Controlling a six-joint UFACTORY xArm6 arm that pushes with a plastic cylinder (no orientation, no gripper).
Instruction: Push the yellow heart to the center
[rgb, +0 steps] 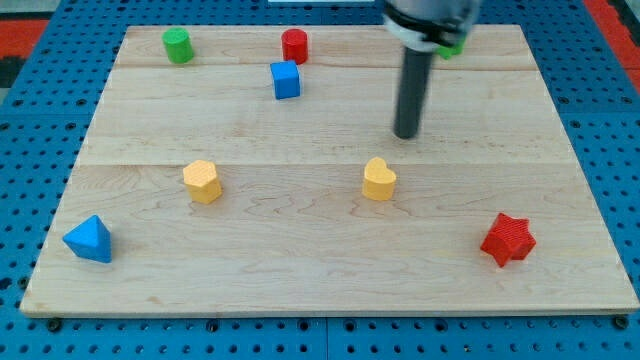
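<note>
The yellow heart (379, 179) lies on the wooden board (300, 290), a little right of the middle. My tip (406, 134) is at the end of the dark rod, above and slightly right of the heart in the view, with a clear gap between them.
A yellow hexagonal block (202, 181) lies left of middle. A blue cube (285, 79), a red cylinder (294, 45) and a green cylinder (178, 45) sit near the top. A blue triangular block (89, 239) is at bottom left, a red star (508, 239) at bottom right. A green block (452, 47) is partly hidden behind the arm.
</note>
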